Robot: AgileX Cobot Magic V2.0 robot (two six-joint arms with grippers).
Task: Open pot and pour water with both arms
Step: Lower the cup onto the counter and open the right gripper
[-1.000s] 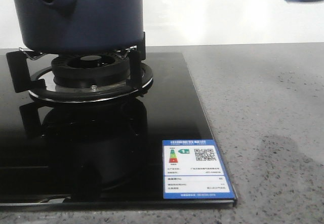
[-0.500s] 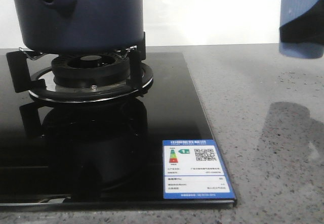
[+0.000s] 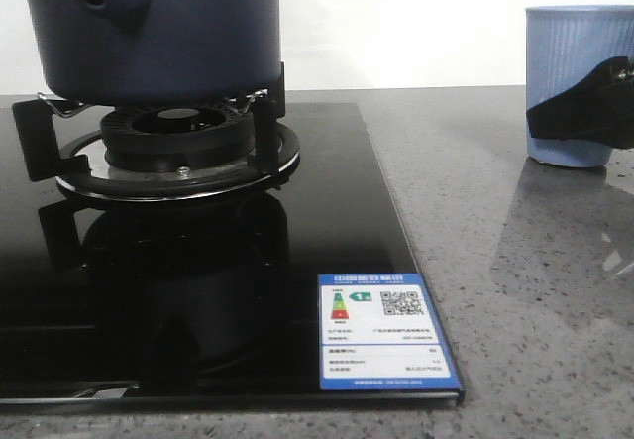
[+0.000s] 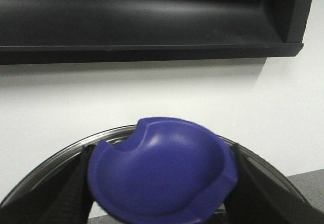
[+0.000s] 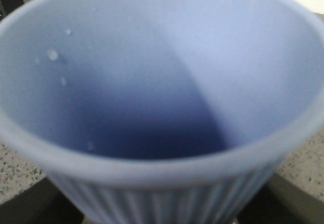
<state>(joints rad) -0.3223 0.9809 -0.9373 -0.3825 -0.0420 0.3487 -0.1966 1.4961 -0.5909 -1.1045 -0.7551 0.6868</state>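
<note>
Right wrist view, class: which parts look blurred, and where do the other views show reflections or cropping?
Right wrist view: the cup fills the frame, its rim soft and out of focus. Front view: the glossy black cooktop mirrors the burner; the pot is cropped at the top. Left wrist view: the purple lid knob is slightly blurred.

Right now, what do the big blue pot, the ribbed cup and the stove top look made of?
The pot: probably coated metal, matte navy with a soft sheen. The cup: likely glazed ceramic or plastic, pale blue with fine vertical ribs. The stove top: apparently black glass, mirroring the burner ring above it.
</note>
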